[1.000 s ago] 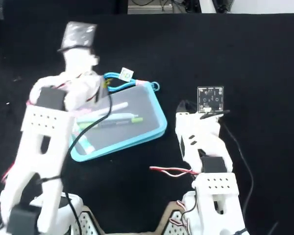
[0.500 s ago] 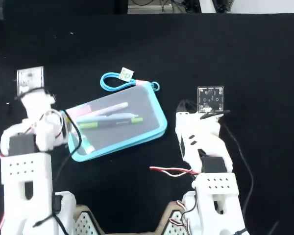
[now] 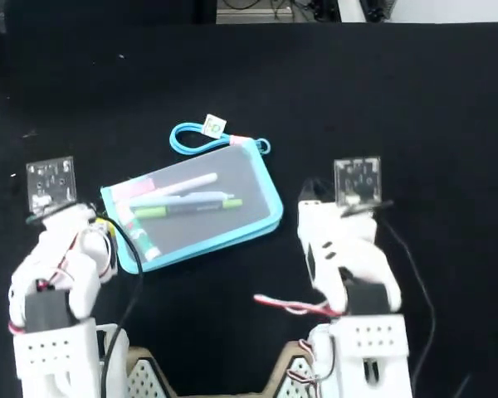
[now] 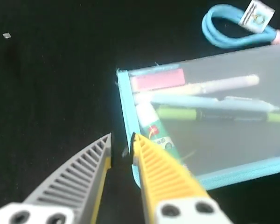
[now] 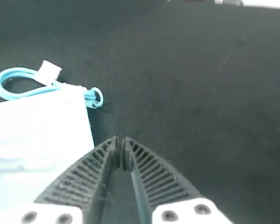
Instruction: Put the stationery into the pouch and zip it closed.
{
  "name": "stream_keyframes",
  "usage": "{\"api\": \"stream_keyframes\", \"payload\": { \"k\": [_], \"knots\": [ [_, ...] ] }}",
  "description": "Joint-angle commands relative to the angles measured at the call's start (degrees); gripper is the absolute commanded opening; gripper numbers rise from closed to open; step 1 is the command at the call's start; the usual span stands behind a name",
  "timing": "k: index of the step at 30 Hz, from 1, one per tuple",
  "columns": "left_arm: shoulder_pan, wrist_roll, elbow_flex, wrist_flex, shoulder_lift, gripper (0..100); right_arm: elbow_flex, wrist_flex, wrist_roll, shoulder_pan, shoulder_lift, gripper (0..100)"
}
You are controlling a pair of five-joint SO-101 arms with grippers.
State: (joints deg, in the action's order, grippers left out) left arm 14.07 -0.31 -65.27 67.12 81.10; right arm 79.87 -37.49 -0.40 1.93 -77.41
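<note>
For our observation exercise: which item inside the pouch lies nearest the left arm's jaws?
The white stick with the green-and-red label, lying along the pouch's short end right beside the left jaws; the pens and pink eraser sit farther in.

I find the pouch [image 3: 232, 237] lying flat on the black surface [image 3: 415, 99], clear face up, with pens [image 3: 191, 201] and other stationery inside. Its blue loop [image 3: 189, 139] and tag [image 3: 214, 126] lie at the far corner. The left arm [image 3: 58, 274] sits at the pouch's near left end. The right arm [image 3: 344, 257] stands just beside its right edge, apart from it.
</note>
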Motion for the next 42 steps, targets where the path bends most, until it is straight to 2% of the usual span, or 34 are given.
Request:
{"api": "stream_keyframes", "payload": {
  "k": [1,6,9,17,26,42],
  "knots": [
    [0.1,0.1,-2.1,0.7,8.6,9,-2.1,-12.7,0.6,-0.5,-16.7,1.2],
    [-0.1,-5.1,-6.4,1.8,14.9,5,4.4,-19.0,3.3,-0.5,-32.5,1.1],
    [-0.1,-7.6,-8.1,3.8,17.6,3,6.6,-17.8,4.6,-0.8,-29.1,1.1],
    [0.0,-7.4,-14.7,3.4,23.7,3,10.3,-21.6,4.8,-0.4,-31.3,1.3],
    [0.0,-7.4,-20.5,3.4,23.5,3,16.6,-22.3,4.7,-0.7,-31.1,1.2],
    [1.0,-7.4,-32.0,4.5,23.3,3,16.7,-29.7,5.1,-0.6,-31.1,1.4]
  ]
}}
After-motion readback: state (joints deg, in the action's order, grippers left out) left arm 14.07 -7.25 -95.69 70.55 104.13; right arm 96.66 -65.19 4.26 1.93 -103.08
